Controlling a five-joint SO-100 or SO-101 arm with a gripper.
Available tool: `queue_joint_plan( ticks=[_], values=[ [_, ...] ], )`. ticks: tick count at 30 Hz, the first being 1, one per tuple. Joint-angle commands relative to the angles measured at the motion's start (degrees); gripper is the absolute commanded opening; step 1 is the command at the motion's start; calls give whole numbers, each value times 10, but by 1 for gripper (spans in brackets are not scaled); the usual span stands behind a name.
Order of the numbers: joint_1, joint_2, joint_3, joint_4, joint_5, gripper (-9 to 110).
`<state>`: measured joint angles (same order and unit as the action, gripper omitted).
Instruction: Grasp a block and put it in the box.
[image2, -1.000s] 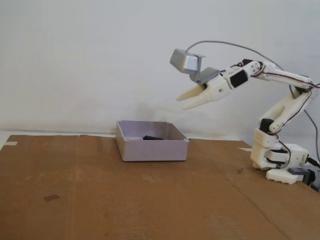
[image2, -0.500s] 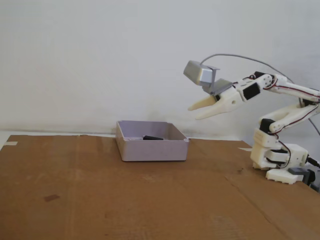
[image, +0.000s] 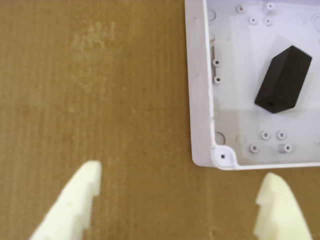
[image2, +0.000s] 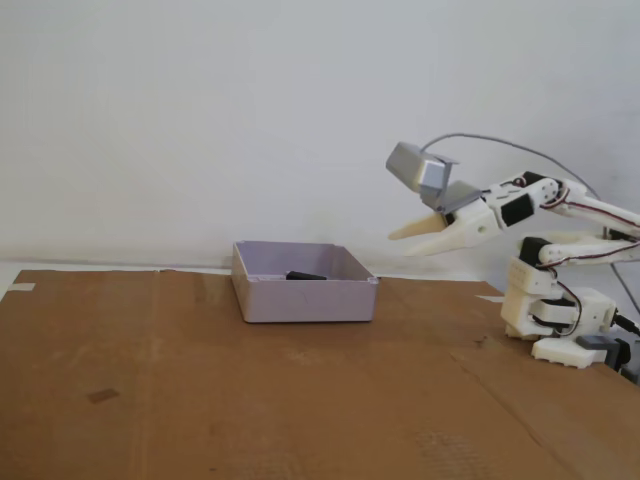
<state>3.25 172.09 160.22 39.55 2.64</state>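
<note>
The small black block (image: 283, 80) lies inside the pale lilac-grey box (image: 200, 100), tilted on the box floor. In the fixed view the box (image2: 305, 300) stands on the cardboard, and only the block's (image2: 305, 276) top shows over the wall. My gripper (image2: 402, 242) hangs in the air to the right of the box and above it, apart from it. In the wrist view the gripper (image: 182, 174) is open, its two cream fingers spread wide with nothing between them, over bare cardboard beside the box's corner.
A brown cardboard sheet (image2: 250, 400) covers the table, with a small dark mark (image2: 103, 396) at front left. The arm's white base (image2: 555, 320) stands at the right edge, in front of a plain white wall.
The arm has drawn back to the right and lower, carrying the open gripper away from above the box. The block has stayed in the box.
</note>
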Motion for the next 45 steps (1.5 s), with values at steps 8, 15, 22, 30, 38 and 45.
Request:
queue_joint_plan(
  ticks=[8, 15, 22, 30, 38, 45],
  values=[
    [-17, 103, 66, -12, 0, 38],
    [-40, 124, 112, -12, 0, 38],
    [-40, 156, 148, -12, 0, 38],
    [-40, 206, 198, -12, 0, 38],
    [-41, 227, 201, -4, -4, 38],
    [-33, 220, 201, -1, -6, 38]
  ],
)
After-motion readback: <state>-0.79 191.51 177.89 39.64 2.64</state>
